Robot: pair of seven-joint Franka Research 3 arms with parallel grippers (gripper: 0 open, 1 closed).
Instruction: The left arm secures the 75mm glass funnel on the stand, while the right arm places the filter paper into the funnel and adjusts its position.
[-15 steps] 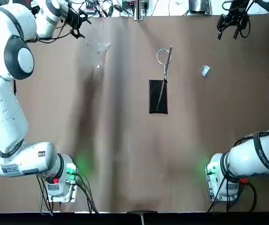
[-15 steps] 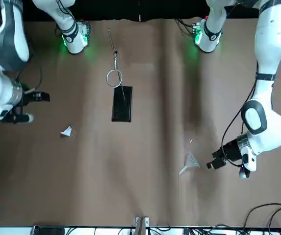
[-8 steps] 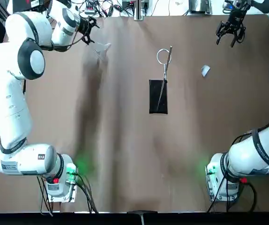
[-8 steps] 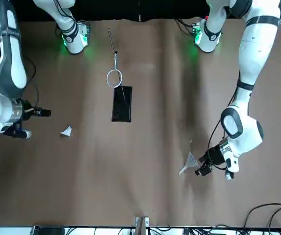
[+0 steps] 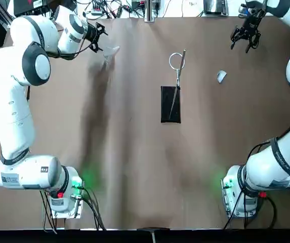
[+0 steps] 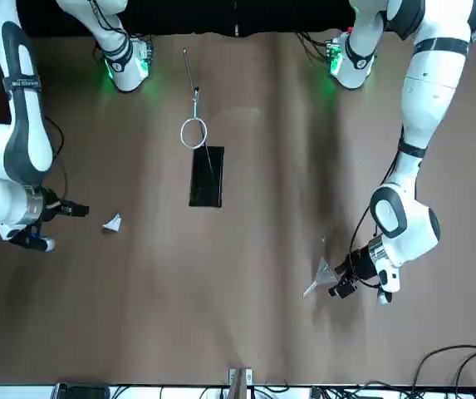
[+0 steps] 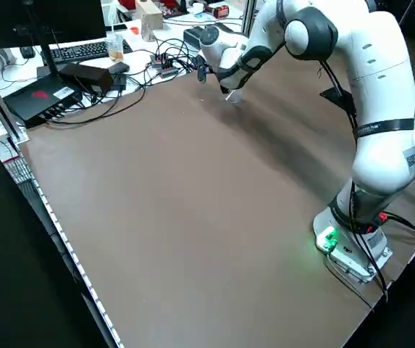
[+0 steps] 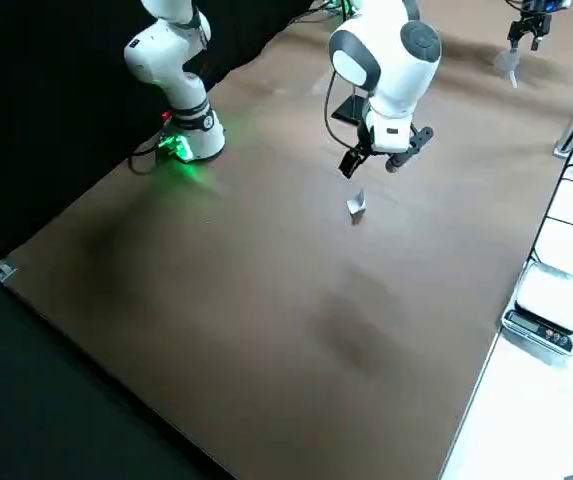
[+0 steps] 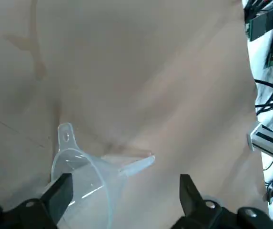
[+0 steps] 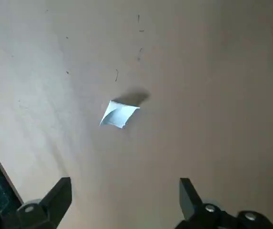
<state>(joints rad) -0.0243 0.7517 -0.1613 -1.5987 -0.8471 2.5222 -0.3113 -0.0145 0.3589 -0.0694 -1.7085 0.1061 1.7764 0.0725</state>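
Note:
The glass funnel [image 5: 112, 52] lies on its side at the far left of the brown table, its wide mouth between the left wrist view's fingers [image 9: 60, 195]. My left gripper [image 5: 98, 36] is open right beside the funnel [image 6: 321, 278], not gripping it. The stand's black base [image 5: 170, 104] sits mid-table, with its rod and wire ring [image 5: 175, 61] empty. The white filter paper [image 5: 221, 76] lies on the table right of the stand. My right gripper [image 5: 245, 39] hovers open beyond the paper [image 10: 118, 114], apart from it.
Cables and electronics [image 5: 134, 7] line the table's far edge. A desk with a keyboard and boxes [image 7: 84, 51] stands beyond it. A scale [image 8: 551, 300] sits off the table's far side. The arm bases [image 5: 64, 195] glow green at the near edge.
My left gripper has come down a little closer to the funnel. My right gripper has shifted slightly toward the filter paper. Funnel, paper and stand have not moved.

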